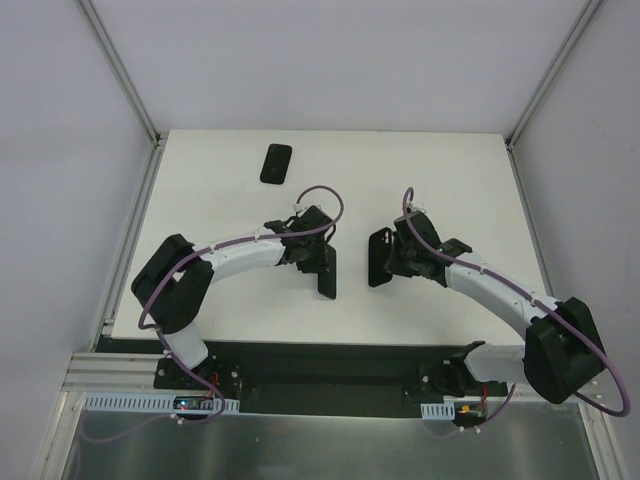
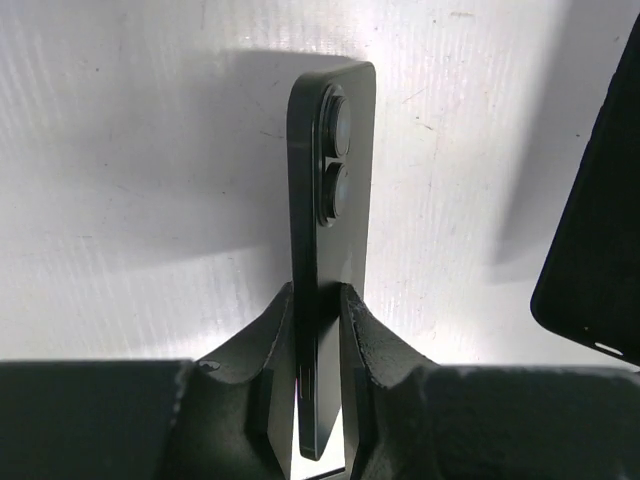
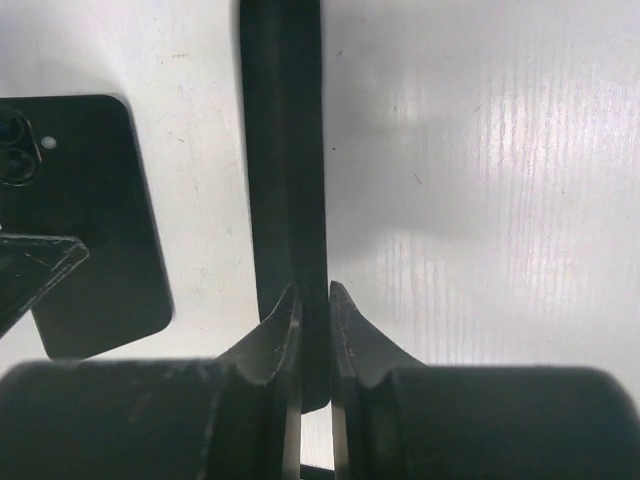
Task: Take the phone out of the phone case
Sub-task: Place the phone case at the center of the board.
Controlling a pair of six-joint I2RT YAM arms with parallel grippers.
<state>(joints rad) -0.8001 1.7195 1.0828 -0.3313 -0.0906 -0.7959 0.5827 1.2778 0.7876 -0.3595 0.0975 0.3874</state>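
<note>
My left gripper (image 1: 312,256) is shut on a dark phone (image 1: 328,274) and holds it on edge just above the table. In the left wrist view the phone (image 2: 330,200) stands edge-on between the fingers (image 2: 375,340), its two camera lenses facing right. My right gripper (image 1: 396,258) is shut on the black phone case (image 1: 379,258), which is apart from the phone. In the right wrist view the case (image 3: 285,150) runs edge-on between the fingertips (image 3: 352,320). The case also shows at the right edge of the left wrist view (image 2: 592,220), and the phone's back at the left of the right wrist view (image 3: 90,220).
A second black phone-like slab (image 1: 276,164) lies flat near the table's back edge, left of centre. The white table (image 1: 450,180) is framed by metal posts and grey walls on both sides.
</note>
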